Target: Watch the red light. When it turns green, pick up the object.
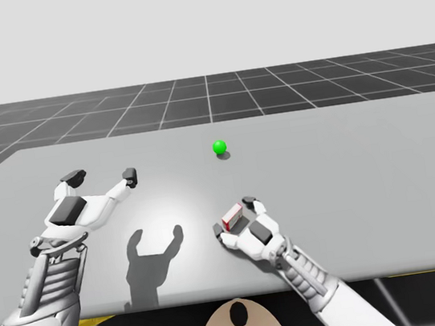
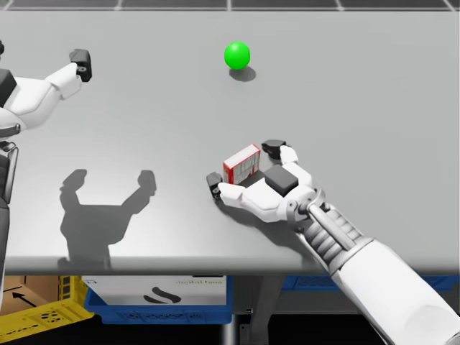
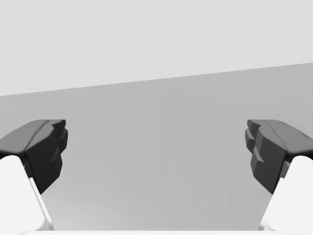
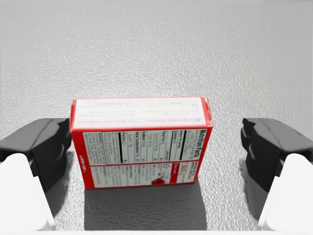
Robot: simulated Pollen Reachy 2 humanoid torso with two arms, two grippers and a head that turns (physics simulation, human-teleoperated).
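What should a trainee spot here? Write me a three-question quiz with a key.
1. True or false: the light is green.
2. The red box lies: A) between the fingers of the right gripper; B) beside the light; C) on top of the light.
3. Fill in: the right gripper's fingers are ___ (open/shut).
Key: 1 true; 2 A; 3 open.

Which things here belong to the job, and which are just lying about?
Job: green light; red box; right end effector, open around the box.
Lying about: left end effector, open; blue bin and yellow crate under the table.
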